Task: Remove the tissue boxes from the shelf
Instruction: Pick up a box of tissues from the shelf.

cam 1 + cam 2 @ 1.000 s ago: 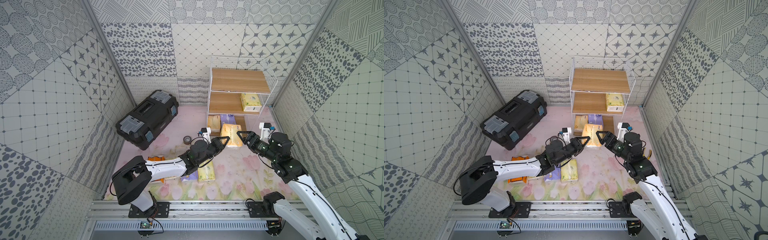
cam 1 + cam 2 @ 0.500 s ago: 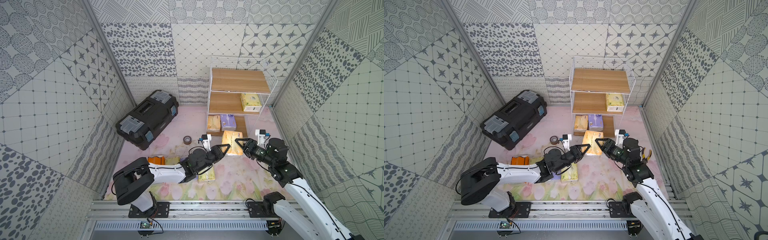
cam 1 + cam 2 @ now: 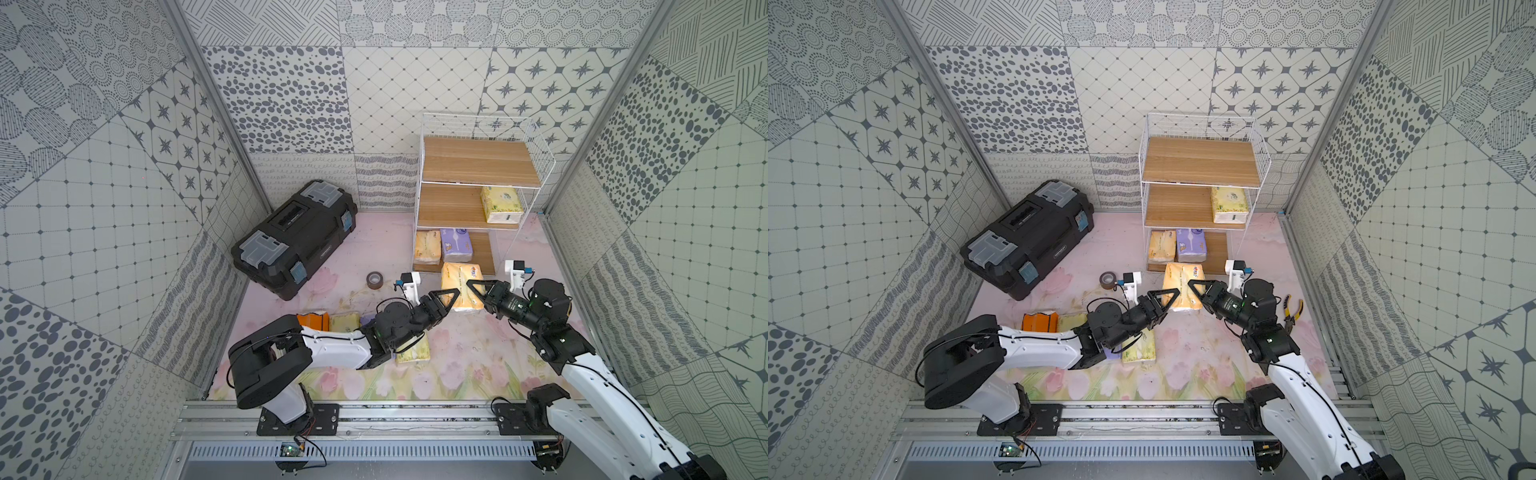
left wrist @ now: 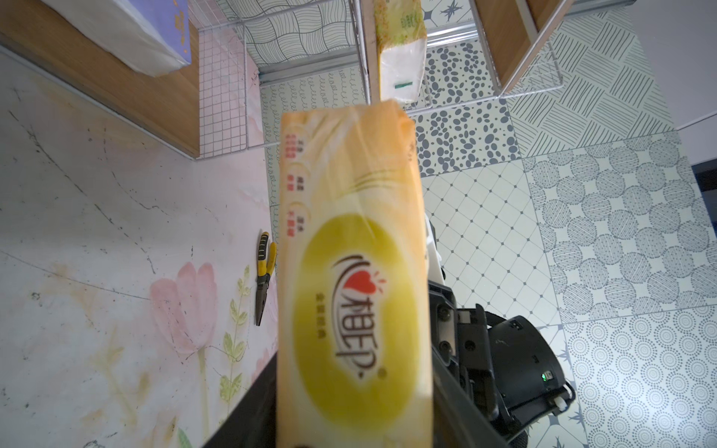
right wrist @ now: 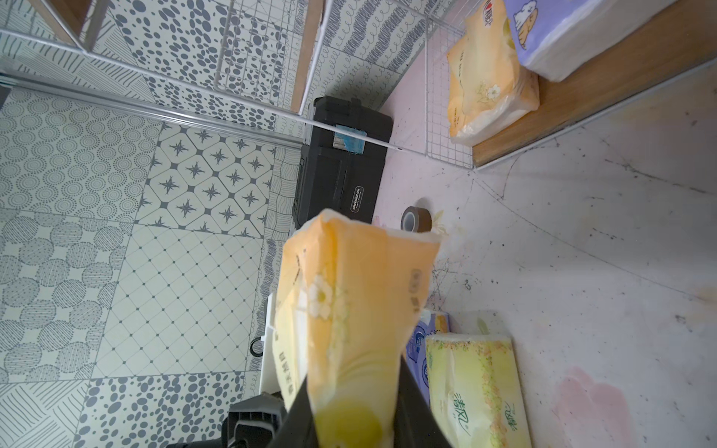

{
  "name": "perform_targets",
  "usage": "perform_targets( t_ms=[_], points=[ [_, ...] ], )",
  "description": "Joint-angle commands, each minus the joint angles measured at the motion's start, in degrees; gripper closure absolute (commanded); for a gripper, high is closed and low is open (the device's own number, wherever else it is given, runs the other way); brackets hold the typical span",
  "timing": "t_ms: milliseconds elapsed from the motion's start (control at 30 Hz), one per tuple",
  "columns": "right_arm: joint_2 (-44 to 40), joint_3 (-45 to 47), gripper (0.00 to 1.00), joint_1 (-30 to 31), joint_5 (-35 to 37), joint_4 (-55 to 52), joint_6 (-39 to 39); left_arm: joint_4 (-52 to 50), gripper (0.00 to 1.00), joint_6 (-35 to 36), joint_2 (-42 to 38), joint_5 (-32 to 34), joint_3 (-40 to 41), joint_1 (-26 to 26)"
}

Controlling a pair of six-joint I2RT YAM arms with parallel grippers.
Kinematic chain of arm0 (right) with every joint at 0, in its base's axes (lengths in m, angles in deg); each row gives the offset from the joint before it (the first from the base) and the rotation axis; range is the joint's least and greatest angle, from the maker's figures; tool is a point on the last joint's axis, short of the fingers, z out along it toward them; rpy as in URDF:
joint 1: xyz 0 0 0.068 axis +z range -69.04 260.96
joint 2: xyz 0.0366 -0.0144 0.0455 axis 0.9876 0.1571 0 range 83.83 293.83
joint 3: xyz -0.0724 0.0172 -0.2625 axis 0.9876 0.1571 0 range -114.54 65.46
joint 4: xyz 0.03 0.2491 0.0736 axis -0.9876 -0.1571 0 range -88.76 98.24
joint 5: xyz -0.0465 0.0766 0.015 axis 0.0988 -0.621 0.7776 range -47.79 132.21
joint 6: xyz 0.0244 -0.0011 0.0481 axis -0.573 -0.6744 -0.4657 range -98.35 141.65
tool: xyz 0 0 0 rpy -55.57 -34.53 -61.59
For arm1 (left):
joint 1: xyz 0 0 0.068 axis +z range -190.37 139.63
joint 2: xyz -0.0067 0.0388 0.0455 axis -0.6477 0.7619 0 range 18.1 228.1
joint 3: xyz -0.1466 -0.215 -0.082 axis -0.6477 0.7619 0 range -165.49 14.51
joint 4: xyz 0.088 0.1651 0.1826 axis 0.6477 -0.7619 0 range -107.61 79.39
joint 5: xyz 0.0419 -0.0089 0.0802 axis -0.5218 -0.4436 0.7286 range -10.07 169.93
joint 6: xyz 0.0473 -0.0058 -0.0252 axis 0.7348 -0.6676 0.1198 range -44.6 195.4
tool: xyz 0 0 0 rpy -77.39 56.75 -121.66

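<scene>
Step in hand: yellow-orange plastic-wrapped tissue pack (image 3: 460, 286) is off the white wire shelf with wooden boards (image 3: 478, 166), held over the floral mat (image 3: 457, 374) just in front of the bottom board, between both arms. Here the right gripper (image 3: 473, 286) pinches one end; its wrist view shows the wrapping squeezed narrow. Opposite it, the left gripper (image 3: 451, 296) meets the pack, but I cannot tell whether it grips or stands free. Judged a pass between arms. Next: one arm alone carries the pack to the mat and lets go.

On the boards: pale yellow-green pack (image 3: 500, 204), second yellow-orange pack (image 3: 428, 247), purple pack (image 3: 456, 245).

Left arm (image 3: 332, 353) covers part of the packs beside the bright orange pack (image 3: 313, 321), so the count there is unclear.
</scene>
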State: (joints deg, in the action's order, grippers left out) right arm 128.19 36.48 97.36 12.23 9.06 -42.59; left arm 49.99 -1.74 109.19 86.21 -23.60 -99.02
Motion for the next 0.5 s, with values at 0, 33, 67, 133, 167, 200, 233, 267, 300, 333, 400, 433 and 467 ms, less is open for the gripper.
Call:
perform_targets(
  t_ms=[0, 33, 67, 133, 167, 200, 233, 267, 300, 333, 400, 433, 467],
  points=[
    [-0.47, 0.71, 0.85, -0.43, -0.23, 1.97, 1.50, 2.72, 0.23, 1.31, -1.02, 1.63, 1.81, -0.50],
    [-0.73, 0.54, 0.85, -0.69, 0.00, 0.98, 2.14, 2.04, 0.18, 1.75, -1.82, 2.23, 2.38, -0.61],
    [-1.13, 0.39, 0.86, -1.08, 0.26, -0.52, 3.09, 0.84, 0.13, 2.41, -2.99, 3.17, 3.40, -0.56],
    [-1.96, -0.27, 0.87, -2.00, 1.02, -4.16, 5.89, -2.57, 0.08, 4.35, -6.07, 5.55, 5.45, -0.56],
    [-2.41, -0.40, 0.87, -2.37, 1.48, -5.96, 7.34, -4.95, 0.07, 5.62, -8.14, 7.05, 6.57, -0.56],
    [-2.63, -0.56, 0.88, -2.67, 2.13, -8.02, 8.84, -7.75, 0.06, 7.17, -10.51, 8.51, 7.48, -0.69],
    [-2.76, -0.65, 0.88, -2.69, 2.91, -10.15, 10.36, -10.47, 0.05, 8.63, -12.50, 9.71, 8.20, -0.50],
    [-2.65, -0.95, 0.89, -2.69, 3.76, -12.58, 12.06, -14.25, 0.05, 10.30, -15.30, 11.07, 8.60, -0.58],
    [-2.54, -1.07, 0.89, -2.69, 4.22, -14.36, 13.34, -18.01, 0.05, 11.68, -17.50, 12.17, 8.74, -0.56],
    [-2.24, -1.23, 0.89, -2.69, 4.67, -16.15, 14.80, -22.25, 0.04, 13.34, -20.38, 13.33, 8.57, -0.60],
    [-1.38, -1.59, 0.90, -2.69, 4.88, -19.56, 17.33, -28.87, 0.04, 15.97, -24.96, 15.41, 8.57, -0.59],
    [-0.85, -1.68, 0.90, -2.69, 4.78, -20.95, 18.55, -31.94, 0.04, 16.78, -27.23, 16.63, 8.72, -0.54],
    [-0.11, -1.65, 0.90, -2.61, 4.46, -22.32, 19.62, -34.82, 0.04, 17.22, -29.38, 18.22, 8.82, -0.52]
  ],
)
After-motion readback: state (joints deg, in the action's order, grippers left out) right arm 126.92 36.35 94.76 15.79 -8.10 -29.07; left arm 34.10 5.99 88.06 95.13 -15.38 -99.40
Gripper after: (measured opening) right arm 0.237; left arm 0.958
